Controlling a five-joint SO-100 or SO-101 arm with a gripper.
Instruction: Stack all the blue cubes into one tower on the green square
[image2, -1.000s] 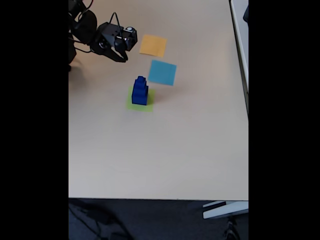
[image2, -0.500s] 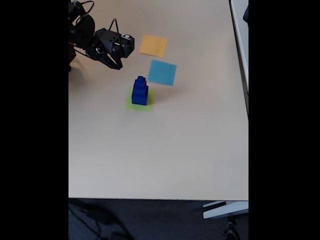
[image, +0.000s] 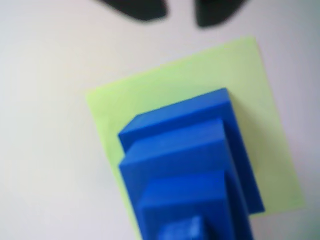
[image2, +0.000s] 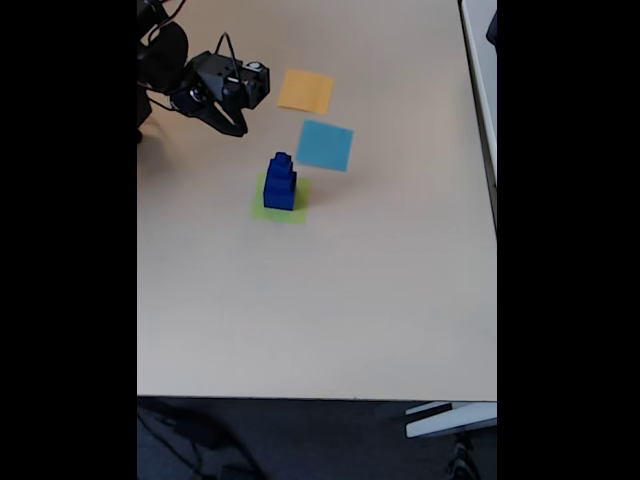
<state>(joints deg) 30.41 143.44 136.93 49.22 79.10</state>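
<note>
Tabletop holds tower (image2: 280, 183) on green square (image2: 262, 208), apart from empty, parted fingers (image2: 234, 123)

Below me spreads a pale beige table (image2: 330, 310). Three flat paper squares lie on it: an orange square (image2: 306, 91) farthest up in the fixed view, a light-blue square (image2: 325, 145) just below it, and the green square (image2: 281, 202) carrying the tower (image2: 280, 182) of blue cubes.
</note>
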